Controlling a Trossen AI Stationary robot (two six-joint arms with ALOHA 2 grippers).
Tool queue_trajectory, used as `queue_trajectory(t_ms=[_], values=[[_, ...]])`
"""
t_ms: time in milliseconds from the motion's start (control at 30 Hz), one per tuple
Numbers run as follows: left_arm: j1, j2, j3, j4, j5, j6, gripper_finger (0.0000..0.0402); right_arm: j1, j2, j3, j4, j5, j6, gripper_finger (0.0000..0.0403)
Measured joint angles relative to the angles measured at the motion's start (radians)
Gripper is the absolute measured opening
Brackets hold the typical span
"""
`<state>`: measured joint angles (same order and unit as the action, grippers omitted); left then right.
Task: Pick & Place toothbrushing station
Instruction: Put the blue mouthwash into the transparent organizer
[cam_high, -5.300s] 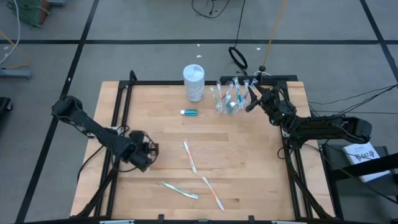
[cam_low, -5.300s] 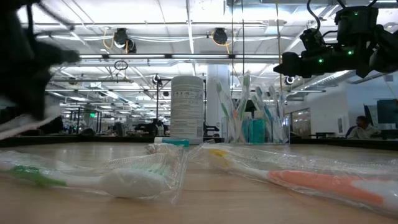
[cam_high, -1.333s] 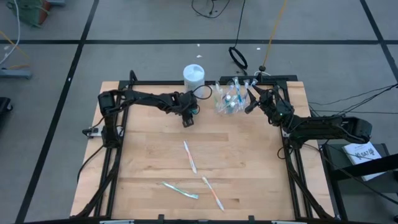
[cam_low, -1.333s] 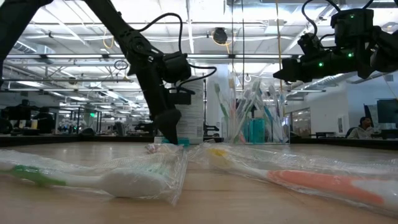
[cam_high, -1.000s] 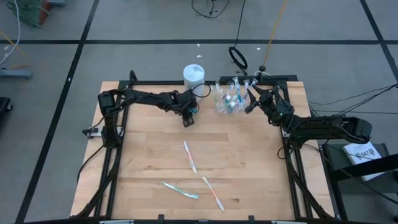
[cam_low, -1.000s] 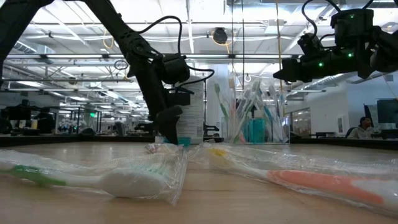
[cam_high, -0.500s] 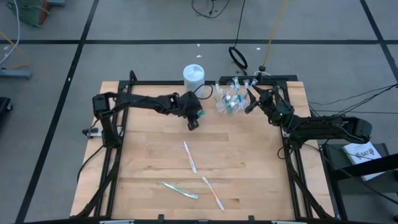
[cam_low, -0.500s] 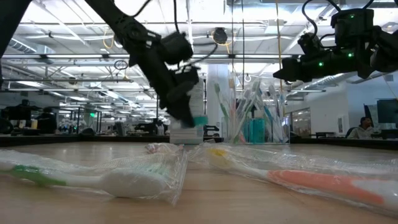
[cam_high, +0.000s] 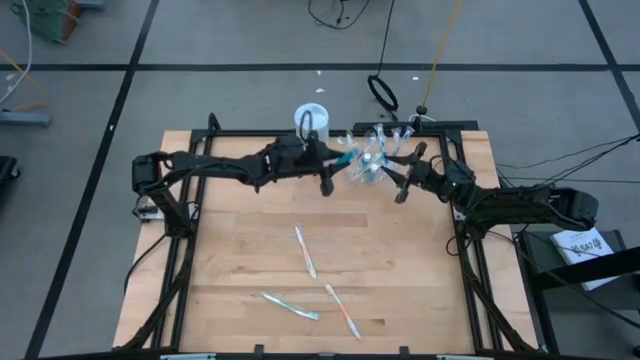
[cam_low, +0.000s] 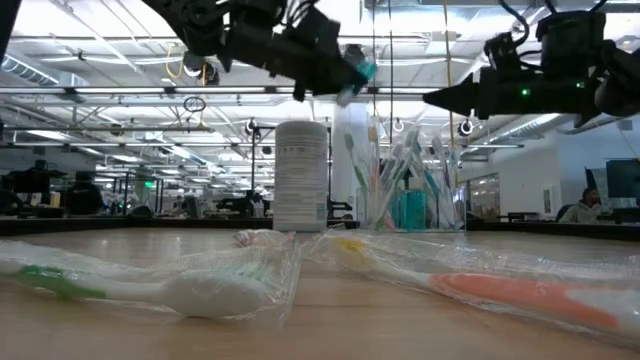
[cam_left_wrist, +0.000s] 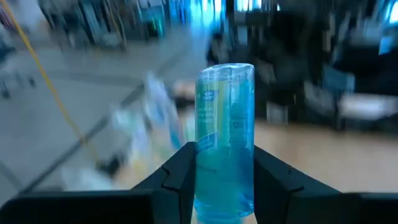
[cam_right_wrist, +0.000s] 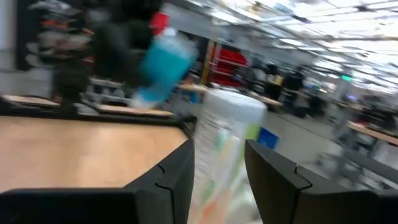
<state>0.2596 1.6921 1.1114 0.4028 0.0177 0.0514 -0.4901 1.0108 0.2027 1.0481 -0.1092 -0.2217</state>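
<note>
1. Left gripper (cam_high: 336, 160) first: it was clamped on a small blue tube (cam_left_wrist: 224, 140), fingers (cam_left_wrist: 180, 171) pressed against both sides of it. Pretty narrow gap, just the tube's width. The wrist shot showed the tube standing straight up between the jaws.
2. From above, that arm reached across the back of the wooden table (cam_high: 240, 260) with the tube's teal end (cam_high: 345, 156) poking toward the clear plastic cup (cam_high: 368, 168). In the low view the tube (cam_low: 357, 72) was up in the air, above the white canister (cam_low: 301, 175) and clear of the tabletop.
3. White canister (cam_high: 311, 119) sat at the back edge, just behind the left arm.
4. The cup, stuffed with toothbrushes (cam_low: 400, 165), stood right between the two grippers, near the back.
5. Right gripper (cam_high: 400, 172) sat just beside the cup on its right side, fingers (cam_right_wrist: 177, 180) apart and holding nothing. The wrist view had the cup's brushes showing in the gap between them.
6. Down front, three wrapped toothbrushes were lying loose on the wood: one mid-table (cam_high: 305, 250), a green one (cam_high: 290, 305) and an orange one (cam_high: 342, 310) closer to the front edge.
</note>
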Motion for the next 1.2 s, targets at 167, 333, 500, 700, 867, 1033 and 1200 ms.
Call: queue_trajectory(t_ms=[167, 333, 500, 700, 867, 1033, 1200], values=[[-0.004, 0.023, 0.001, 0.232, 0.001, -0.062, 0.0118, 0.002, 0.0, 0.0, 0.068, -0.086, 0.068, 0.0141], [-0.023, 0.027, 0.0, 0.302, 0.012, -0.055, 0.0118, 0.026, 0.005, 0.0, 0.122, -0.105, 0.131, 0.0166], [-0.047, 0.027, 0.0, 0.319, 0.034, -0.044, 0.0118, 0.097, 0.07, 0.015, 0.213, -0.106, 0.13, 0.0191], [-0.078, 0.025, 0.0, 0.382, 0.034, -0.023, 0.0118, 0.17, 0.216, 0.126, 0.228, -0.105, 0.131, 0.0205], [-0.098, 0.025, 0.0, 0.417, 0.035, -0.016, 0.0118, 0.211, 0.34, 0.232, 0.25, -0.105, 0.13, 0.02], [-0.117, 0.025, 0.0, 0.447, 0.034, 0.039, 0.0118, 0.225, 0.407, 0.298, 0.321, -0.105, 0.129, 0.0195], [-0.129, 0.025, 0.0, 0.474, 0.034, 0.066, 0.0118, 0.224, 0.43, 0.328, 0.343, -0.106, 0.13, 0.0195]])
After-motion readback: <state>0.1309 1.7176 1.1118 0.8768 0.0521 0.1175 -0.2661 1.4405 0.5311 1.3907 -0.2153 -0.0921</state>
